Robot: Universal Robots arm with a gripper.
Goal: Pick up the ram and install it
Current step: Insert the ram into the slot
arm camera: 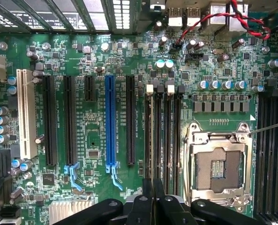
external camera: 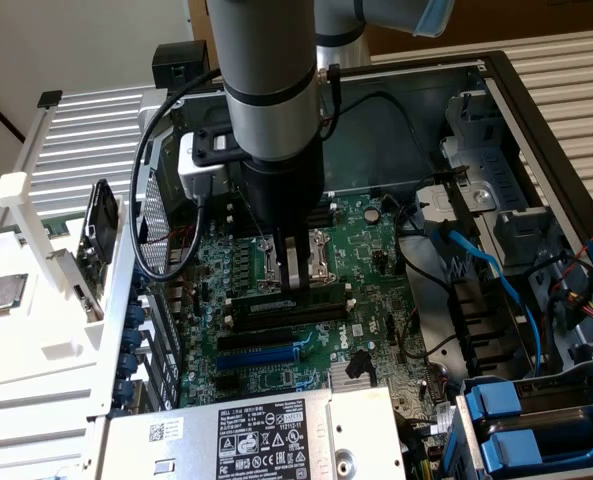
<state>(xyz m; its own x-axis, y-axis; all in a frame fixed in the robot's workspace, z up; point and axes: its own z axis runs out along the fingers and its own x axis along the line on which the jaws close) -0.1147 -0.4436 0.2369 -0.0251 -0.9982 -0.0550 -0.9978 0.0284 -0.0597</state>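
Observation:
In the exterior view my gripper [external camera: 296,282] reaches straight down into the open computer case onto the green motherboard [external camera: 376,300]. The ram [external camera: 261,297] shows as a long narrow stick standing upright along the memory slots right at the fingertips. In the wrist view the two black fingers [arm camera: 147,199] stand close together over the first two of the black memory slots [arm camera: 169,136], next to the open processor socket [arm camera: 218,164]. The stick itself is seen only edge-on there, and whether it is fully seated in its slot is hidden.
Black and blue expansion slots [arm camera: 109,122] run beside the memory slots. A labelled power supply [external camera: 256,435] sits at the near edge, and blue drive bays [external camera: 536,425] and cables fill the exterior view's right. A square silver processor chip [external camera: 1,293] rests on the white stand outside the case.

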